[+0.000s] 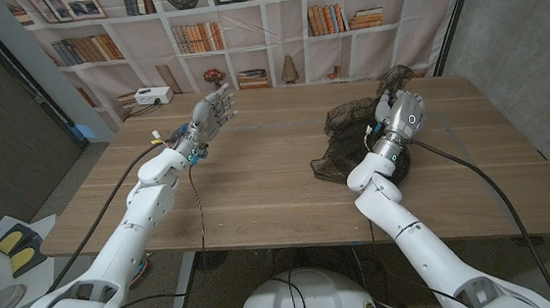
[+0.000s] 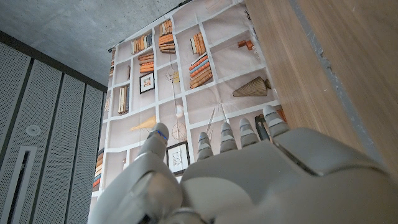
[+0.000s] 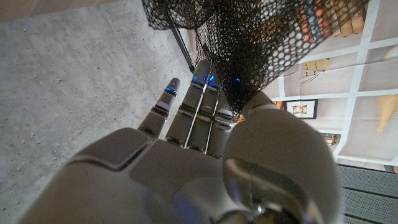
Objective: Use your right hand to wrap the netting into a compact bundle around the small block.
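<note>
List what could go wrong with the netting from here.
1. The netting trails from the right hand down to the table; a loose fold may snag on the fingers.
2. The small block cannot be seen under the mesh, so it may slip out unnoticed.
3. The hold looks partial; the mesh could drop.

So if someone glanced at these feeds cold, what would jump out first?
The dark netting, heaped on the table's right side, with part lifted and gripped by the right hand; in the right wrist view the mesh hangs over that hand's fingers. Next, the left hand, raised over the table's far left with fingers apart, holding nothing.
</note>
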Controlling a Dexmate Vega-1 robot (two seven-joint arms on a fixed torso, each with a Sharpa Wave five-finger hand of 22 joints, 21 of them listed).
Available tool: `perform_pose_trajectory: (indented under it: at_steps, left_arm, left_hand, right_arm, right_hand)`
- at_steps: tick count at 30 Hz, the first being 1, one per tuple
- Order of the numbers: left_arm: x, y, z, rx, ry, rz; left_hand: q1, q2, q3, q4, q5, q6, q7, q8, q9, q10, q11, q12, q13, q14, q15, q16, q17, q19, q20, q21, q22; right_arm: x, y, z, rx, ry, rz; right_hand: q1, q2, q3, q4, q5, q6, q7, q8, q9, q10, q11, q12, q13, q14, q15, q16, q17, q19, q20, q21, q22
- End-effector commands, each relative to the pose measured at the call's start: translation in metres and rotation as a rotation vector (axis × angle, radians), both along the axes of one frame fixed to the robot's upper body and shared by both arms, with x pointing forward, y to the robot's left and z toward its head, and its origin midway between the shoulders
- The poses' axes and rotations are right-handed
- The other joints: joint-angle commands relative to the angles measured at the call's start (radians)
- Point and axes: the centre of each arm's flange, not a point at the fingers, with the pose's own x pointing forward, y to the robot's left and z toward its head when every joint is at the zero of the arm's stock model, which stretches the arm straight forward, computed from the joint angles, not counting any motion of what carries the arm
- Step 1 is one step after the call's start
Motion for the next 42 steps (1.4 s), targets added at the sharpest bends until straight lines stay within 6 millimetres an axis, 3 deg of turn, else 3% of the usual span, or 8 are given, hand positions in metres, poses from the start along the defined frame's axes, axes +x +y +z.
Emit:
perform_pose_trajectory:
  at_steps: [1, 8, 16, 21, 23, 27, 39, 42]
  left_arm:
    - [0.004, -0.008, 0.002, 0.008, 0.001, -0.02]
    - [0.007, -0.012, 0.003, 0.013, -0.002, -0.028]
    - [0.01, -0.016, 0.003, 0.014, 0.0, -0.039]
    - [0.012, -0.017, 0.004, 0.016, -0.003, -0.041]
    - [0.012, -0.017, 0.005, 0.016, -0.004, -0.043]
    - [0.013, -0.019, 0.006, 0.02, -0.004, -0.048]
    - [0.012, -0.021, 0.007, 0.028, -0.007, -0.05]
    - [0.011, -0.021, 0.007, 0.027, -0.007, -0.052]
  left_hand:
    - [-0.004, -0.001, 0.007, 0.004, 0.003, -0.001, -0.005, -0.002, 0.005, -0.002, -0.001, -0.002, 0.003, 0.01, 0.002, 0.002, 0.002, 0.006, 0.002, -0.003, 0.004]
    - [-0.004, -0.001, 0.007, 0.004, 0.003, -0.001, -0.006, -0.002, 0.005, -0.002, -0.002, -0.002, 0.003, 0.009, 0.001, 0.001, 0.002, 0.006, 0.002, -0.003, 0.004]
    - [-0.004, -0.001, 0.008, 0.003, 0.003, 0.0, -0.004, -0.002, 0.005, -0.002, -0.004, -0.003, 0.003, 0.009, 0.001, 0.001, 0.002, 0.006, 0.002, -0.003, 0.004]
    - [-0.004, -0.001, 0.008, 0.003, 0.003, 0.001, -0.003, -0.001, 0.005, -0.003, -0.004, -0.003, 0.003, 0.01, 0.002, 0.001, 0.001, 0.006, 0.002, -0.003, 0.004]
    - [-0.004, -0.001, 0.008, 0.003, 0.003, 0.001, -0.004, -0.001, 0.005, -0.002, -0.004, -0.003, 0.003, 0.01, 0.001, 0.001, 0.001, 0.006, 0.002, -0.003, 0.004]
    - [-0.004, -0.001, 0.008, 0.003, 0.003, 0.001, -0.005, -0.001, 0.005, -0.003, -0.002, -0.004, 0.003, 0.011, 0.002, 0.001, 0.002, 0.006, 0.002, -0.003, 0.004]
    - [-0.004, -0.002, 0.009, 0.002, 0.003, 0.0, -0.004, -0.001, 0.005, -0.003, -0.001, -0.005, 0.003, 0.009, 0.002, 0.001, 0.001, 0.006, 0.002, -0.004, 0.004]
    - [-0.004, -0.002, 0.009, 0.002, 0.003, 0.001, -0.004, -0.001, 0.005, -0.003, -0.004, -0.004, 0.003, 0.01, 0.001, 0.001, 0.001, 0.006, 0.002, -0.004, 0.004]
  right_arm:
    - [-0.045, 0.004, -0.027, -0.206, -0.087, 0.002]
    - [-0.063, 0.017, -0.033, -0.516, 0.064, 0.036]
    - [-0.068, 0.025, -0.046, -0.677, 0.259, 0.024]
    - [-0.066, 0.019, -0.058, -0.522, 0.416, -0.037]
    - [-0.067, 0.014, -0.061, -0.444, 0.441, -0.061]
    - [-0.067, 0.009, -0.064, -0.333, 0.523, -0.146]
    - [-0.067, -0.003, -0.063, -0.188, 0.777, -0.269]
    - [-0.062, -0.004, -0.062, -0.194, 0.914, -0.258]
  right_hand:
    - [0.041, 0.018, 0.015, -0.006, -0.014, 0.022, 0.004, 0.028, 0.008, 0.021, -0.008, 0.008, 0.007, 0.011, -0.12, -0.009, -0.005, 0.026, -0.007, 0.015, 0.002]
    - [0.035, 0.0, 0.025, -0.005, -0.027, 0.028, -0.003, 0.042, 0.015, 0.015, -0.009, 0.006, 0.009, 0.011, -0.123, -0.024, -0.013, 0.033, -0.008, 0.017, 0.002]
    - [0.027, -0.005, 0.041, -0.001, -0.036, 0.018, -0.009, 0.05, 0.019, 0.006, -0.015, -0.008, -0.003, 0.005, -0.126, -0.043, -0.02, 0.038, -0.01, 0.018, 0.001]
    - [0.017, -0.008, 0.053, 0.003, -0.042, 0.007, -0.012, 0.048, 0.012, 0.002, -0.005, -0.018, -0.013, 0.017, -0.115, -0.049, -0.025, 0.054, -0.018, 0.024, 0.001]
    - [0.009, -0.008, 0.06, 0.007, -0.046, 0.001, -0.008, 0.045, 0.005, -0.012, 0.012, -0.03, -0.019, 0.025, -0.096, -0.049, -0.025, 0.067, -0.019, 0.029, 0.002]
    - [-0.006, -0.003, 0.073, 0.014, -0.048, -0.011, 0.002, 0.037, -0.009, -0.012, 0.021, -0.041, -0.029, 0.041, -0.082, -0.049, -0.027, 0.096, -0.007, 0.041, 0.003]
    - [-0.015, -0.005, 0.087, 0.012, -0.047, -0.021, 0.005, 0.03, -0.026, -0.027, 0.031, -0.06, -0.039, 0.056, -0.064, -0.045, -0.025, 0.09, -0.001, 0.04, 0.004]
    - [-0.036, -0.001, 0.093, 0.02, -0.046, -0.072, -0.001, 0.006, -0.043, -0.071, 0.04, -0.092, -0.049, 0.024, -0.05, -0.054, -0.017, 0.067, 0.005, 0.033, 0.005]
